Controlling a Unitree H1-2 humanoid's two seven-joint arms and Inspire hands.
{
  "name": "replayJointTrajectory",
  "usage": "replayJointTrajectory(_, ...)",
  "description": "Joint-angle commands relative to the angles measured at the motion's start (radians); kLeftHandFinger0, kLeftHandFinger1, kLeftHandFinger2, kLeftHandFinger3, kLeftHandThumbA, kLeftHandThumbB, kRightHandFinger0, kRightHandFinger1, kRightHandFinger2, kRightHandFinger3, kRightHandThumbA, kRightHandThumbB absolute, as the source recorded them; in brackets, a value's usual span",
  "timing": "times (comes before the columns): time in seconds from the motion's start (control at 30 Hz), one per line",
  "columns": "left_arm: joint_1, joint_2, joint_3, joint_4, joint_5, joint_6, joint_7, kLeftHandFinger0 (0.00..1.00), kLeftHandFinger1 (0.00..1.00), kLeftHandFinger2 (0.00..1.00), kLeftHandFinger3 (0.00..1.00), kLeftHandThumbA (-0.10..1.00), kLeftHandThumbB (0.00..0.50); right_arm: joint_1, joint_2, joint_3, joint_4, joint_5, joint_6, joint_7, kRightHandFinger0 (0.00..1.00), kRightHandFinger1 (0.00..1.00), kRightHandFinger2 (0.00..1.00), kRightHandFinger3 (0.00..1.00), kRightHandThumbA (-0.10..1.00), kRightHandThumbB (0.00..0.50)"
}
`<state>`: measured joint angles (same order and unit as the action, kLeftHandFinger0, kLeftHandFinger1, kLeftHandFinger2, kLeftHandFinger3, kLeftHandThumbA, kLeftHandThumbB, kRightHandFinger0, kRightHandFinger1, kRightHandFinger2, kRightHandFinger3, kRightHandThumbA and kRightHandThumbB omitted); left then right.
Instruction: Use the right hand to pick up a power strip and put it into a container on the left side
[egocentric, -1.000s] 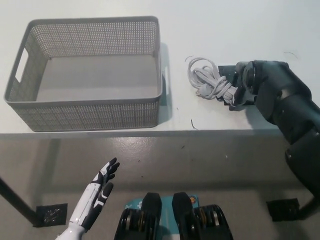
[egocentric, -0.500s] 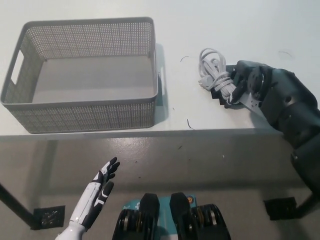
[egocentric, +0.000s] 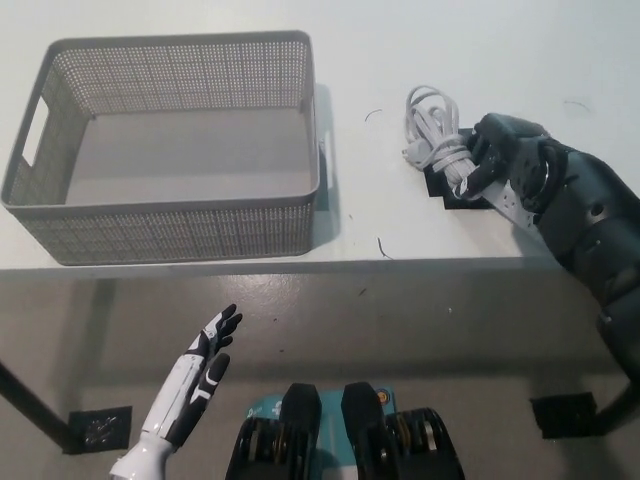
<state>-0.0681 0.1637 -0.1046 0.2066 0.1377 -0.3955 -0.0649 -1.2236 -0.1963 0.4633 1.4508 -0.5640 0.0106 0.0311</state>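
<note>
1. Mostly hidden, the power strip (egocentric: 452, 186) is at the white table (egocentric: 400, 60), to the right of the container; a flat black mat is seen under the cable and the hand.
2. Its shape is hard to make out, and its long axis cannot be told with certainty, though the visible part appears to run diagonally, from back left to front right.
3. A white cable (egocentric: 434, 130) is coiled in loose loops on top of the strip, its loops stretching away from the table's front edge; its plug end is at the left side of the coil, pointing left.
4. The black right hand (egocentric: 497, 160) is closed around the cable bundle and the strip's right part, with its fingers curled over them. Whether the strip is lifted clear of the table cannot be told.
5. The right arm is cut off by the picture's right edge.
6. A grey plastic basket (egocentric: 170, 227) serves as the container; it is rectangular, with perforated mesh walls, a smooth rim, a plain floor and a handle slot in its left wall. It is seen standing well apart from the strip, on the table's left side.
7. The white left hand (egocentric: 200, 375) is held low at the lower left, below the table's edge, with its fingers straight and slightly spread and nothing in it.
</note>
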Motion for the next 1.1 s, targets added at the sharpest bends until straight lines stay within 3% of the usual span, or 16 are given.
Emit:
replayJointTrajectory(0.0, -0.05, 0.036, 0.01, -0.026, -0.007, -0.048, -0.019, 1.0, 1.0, 1.0, 1.0, 1.0, 0.191, -0.23, -0.057, -0.043, -0.054, 0.019, -0.192, -0.405, 0.0, 0.14, 0.59, 0.5, -0.1, 0.146)
replayJointTrajectory(0.1, -0.058, 0.036, 0.011, -0.026, -0.006, -0.052, -0.017, 1.0, 1.0, 1.0, 1.0, 1.0, 0.178, -0.277, -0.066, -0.037, -0.054, 0.011, -0.188, -0.416, 0.0, 0.13, 0.67, 0.55, -0.1, 0.126)
replayJointTrajectory(0.2, -0.062, 0.037, 0.011, -0.028, -0.012, -0.045, -0.022, 1.0, 1.0, 1.0, 1.0, 1.0, 0.186, -0.311, -0.078, -0.032, -0.06, 0.004, -0.22, -0.439, 0.0, 0.12, 0.72, 0.63, -0.1, 0.143)
replayJointTrajectory(0.27, -0.062, 0.037, 0.01, -0.03, -0.012, -0.04, -0.023, 1.0, 1.0, 1.0, 1.0, 1.0, 0.189, -0.336, -0.078, -0.03, -0.064, 0.0, -0.221, -0.445, 0.0, 0.19, 0.8, 0.77, -0.1, 0.134)
replayJointTrajectory(0.37, -0.065, 0.037, 0.01, -0.026, -0.006, -0.048, -0.02, 1.0, 1.0, 1.0, 1.0, 1.0, 0.182, -0.373, -0.073, -0.031, -0.068, 0.003, -0.205, -0.421, 0.0, 0.28, 0.85, 0.87, -0.1, 0.146)
replayJointTrajectory(0.5, -0.061, 0.036, 0.011, -0.028, -0.005, -0.048, -0.02, 1.0, 1.0, 1.0, 1.0, 1.0, 0.181, -0.41, -0.062, -0.032, -0.072, 0.006, -0.186, -0.411, 0.0, 0.36, 0.88, 0.9, -0.1, 0.143)
replayJointTrajectory(0.57, -0.06, 0.036, 0.01, -0.027, -0.008, -0.05, -0.023, 1.0, 1.0, 1.0, 1.0, 1.0, 0.179, -0.429, -0.058, -0.025, -0.077, -0.001, -0.194, -0.409, 0.02, 0.41, 0.91, 0.89, -0.1, 0.152)
replayJointTrajectory(0.6, -0.058, 0.036, 0.01, -0.026, -0.008, -0.051, -0.023, 1.0, 1.0, 1.0, 1.0, 1.0, 0.178, -0.433, -0.057, -0.021, -0.078, -0.004, -0.196, -0.409, 0.0, 0.38, 0.85, 0.83, -0.1, 0.151)
replayJointTrajectory(0.63, -0.057, 0.036, 0.01, -0.026, -0.01, -0.052, -0.024, 1.0, 1.0, 1.0, 1.0, 1.0, 0.177, -0.441, -0.055, -0.017, -0.079, -0.007, -0.196, -0.407, 0.0, 0.29, 0.65, 0.81, -0.1, 0.138)
replayJointTrajectory(0.67, -0.057, 0.036, 0.011, -0.024, -0.009, -0.056, -0.024, 1.0, 1.0, 1.0, 1.0, 1.0, 0.177, -0.455, -0.051, -0.014, -0.079, -0.01, -0.188, -0.399, 0.0, 0.21, 0.6, 0.58, -0.1, 0.121)
replayJointTrajectory(0.7, -0.057, 0.036, 0.011, -0.024, -0.009, -0.057, -0.024, 1.0, 1.0, 1.0, 1.0, 1.0, 0.177, -0.466, -0.049, -0.012, -0.081, -0.011, -0.186, -0.393, 0.0, 0.18, 0.57, 0.49, -0.1, 0.117)
replayJointTrajectory(0.77, -0.052, 0.038, 0.012, -0.025, -0.009, -0.057, -0.025, 1.0, 1.0, 1.0, 1.0, 1.0, 0.18, -0.473, -0.045, -0.013, -0.083, -0.01, -0.201, -0.399, 0.0, 0.15, 0.6, 0.49, -0.1, 0.121)
replayJointTrajectory(0.9, -0.046, 0.041, 0.013, -0.024, -0.014, -0.061, -0.029, 1.0, 1.0, 1.0, 1.0, 1.0, 0.175, -0.497, -0.027, -0.022, -0.082, 0.001, -0.216, -0.403, 0.0, 0.18, 0.68, 0.68, -0.1, 0.217)
replayJointTrajectory(0.97, -0.047, 0.041, 0.013, -0.022, -0.016, -0.061, -0.03, 1.0, 1.0, 1.0, 1.0, 1.0, 0.173, -0.515, -0.008, -0.014, -0.083, -0.006, -0.211, -0.408, 0.0, 0.15, 0.62, 0.57, -0.1, 0.198)
replayJointTrajectory(1.03, -0.048, 0.041, 0.012, -0.024, -0.018, -0.058, -0.033, 1.0, 1.0, 1.0, 1.0, 1.0, 0.172, -0.531, 0.013, -0.002, -0.087, -0.018, -0.22, -0.421, 0.0, 0.16, 0.66, 0.56, -0.1, 0.171)
replayJointTrajectory(1.07, -0.046, 0.039, 0.011, -0.024, -0.017, -0.056, -0.032, 1.0, 1.0, 1.0, 1.0, 1.0, 0.172, -0.534, 0.022, 0.005, -0.087, -0.025, -0.232, -0.433, 0.0, 0.16, 0.64, 0.5, -0.1, 0.201)
